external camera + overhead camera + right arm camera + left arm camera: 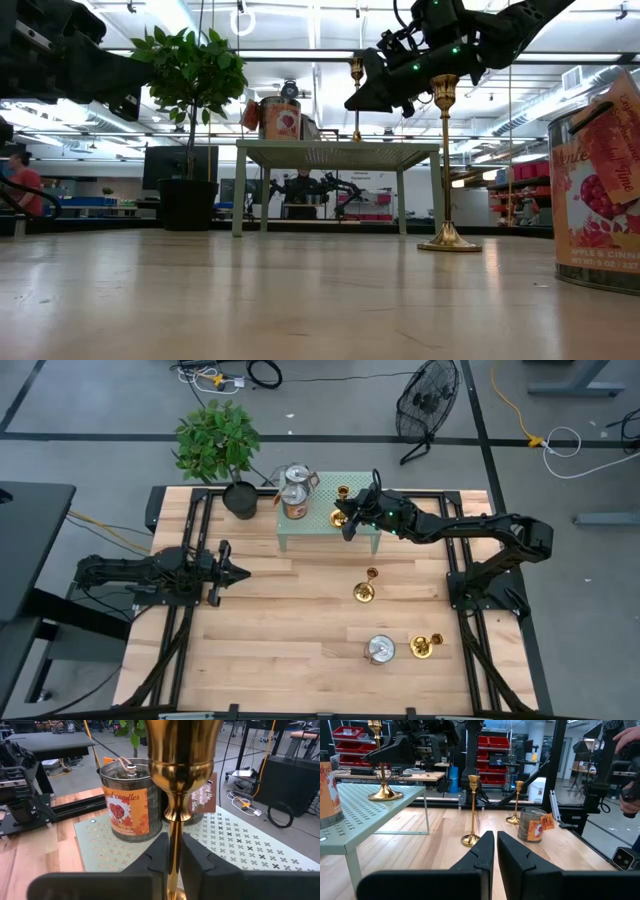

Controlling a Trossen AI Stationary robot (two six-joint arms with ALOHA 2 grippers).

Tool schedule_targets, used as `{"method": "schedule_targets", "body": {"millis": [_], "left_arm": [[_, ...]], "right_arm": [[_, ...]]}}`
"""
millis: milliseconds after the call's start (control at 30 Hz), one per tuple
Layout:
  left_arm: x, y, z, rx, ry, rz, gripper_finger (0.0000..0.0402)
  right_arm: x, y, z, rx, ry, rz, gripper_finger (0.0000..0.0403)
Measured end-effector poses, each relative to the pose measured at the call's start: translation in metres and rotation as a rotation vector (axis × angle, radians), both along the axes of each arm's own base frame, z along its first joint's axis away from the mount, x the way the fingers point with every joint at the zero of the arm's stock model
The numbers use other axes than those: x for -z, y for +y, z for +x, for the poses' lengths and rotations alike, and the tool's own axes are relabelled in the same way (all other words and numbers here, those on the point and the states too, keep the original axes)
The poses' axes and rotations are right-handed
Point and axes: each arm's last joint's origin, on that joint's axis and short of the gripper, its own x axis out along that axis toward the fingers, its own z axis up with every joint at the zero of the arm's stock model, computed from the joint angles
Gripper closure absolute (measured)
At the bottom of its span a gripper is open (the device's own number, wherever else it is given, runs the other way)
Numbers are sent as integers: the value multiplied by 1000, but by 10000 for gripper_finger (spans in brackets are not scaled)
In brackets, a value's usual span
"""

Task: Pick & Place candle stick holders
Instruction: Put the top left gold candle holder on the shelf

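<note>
A gold candle stick holder (382,770) stands upright with its round base (338,517) on the small green perforated stand (312,530) at the table's far side. My right gripper (174,847) is shut on it, reaching in from the table's right. Two more candle stick holders stand by their bases on the wooden table: one mid-table (365,590), one near the right front (425,647). My left gripper (228,572) waits shut at the table's left, level and holding nothing. My right gripper pinches the holder's thin stem (173,832) between its two fingers, just below the bulge under the cup. The fingers come nearly level from the table's right, tipped slightly down, and lie across the stem. The holder stands upright, its base (385,795) on the green stand.
Two candle tins (294,490) sit on the stand beside the held holder. Another tin (380,650) stands on the table near the front holder. A potted plant (220,445) is at the far left corner. Bare wood lies between the two arms.
</note>
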Motion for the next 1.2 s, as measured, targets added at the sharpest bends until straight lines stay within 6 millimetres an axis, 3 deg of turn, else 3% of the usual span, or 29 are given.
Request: {"method": "schedule_targets", "body": {"millis": [867, 1200], "left_arm": [[0, 0, 0, 0, 0, 0, 371], [0, 0, 0, 0, 0, 0, 371]], "right_arm": [[-1, 0, 0, -3, -7, -4, 385], [-18, 1, -9, 4, -61, -25, 386]]}}
